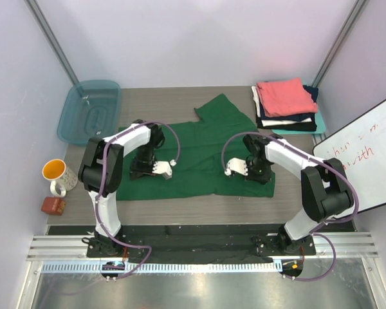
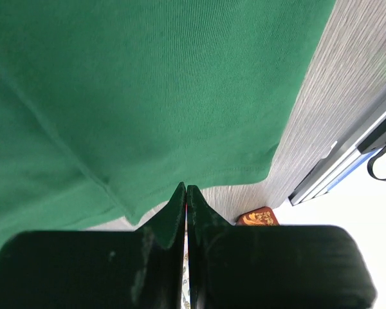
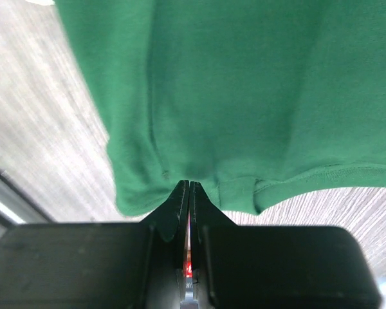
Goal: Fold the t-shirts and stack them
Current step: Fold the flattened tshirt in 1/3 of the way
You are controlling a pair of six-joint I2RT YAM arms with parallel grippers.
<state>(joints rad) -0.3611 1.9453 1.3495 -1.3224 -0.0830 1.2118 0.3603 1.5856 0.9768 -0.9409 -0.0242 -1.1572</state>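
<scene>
- Evidently, the green t-shirt (image 1: 199,145) was not yet folded: it was spread out, wrinkled, on the middle of the table (image 1: 180,209), with one sleeve pointing away from the arms.
- Its near side was met at opposite ends by both grippers. The right gripper (image 1: 235,168) was closed at the shoulder edge, beside the collar. The left gripper (image 1: 162,168) was closed with its tips at the hem edge, but whether cloth was caught there could not be told.
- At the far right corner, a stack (image 1: 288,117) of folded shirts was seen, with a coral-pink shirt (image 1: 284,96) on top.
- Most of the task was judged done; folding the green one and adding it to the stack was left.
- A teal tub (image 1: 90,111) was set well apart at the far left.
</scene>
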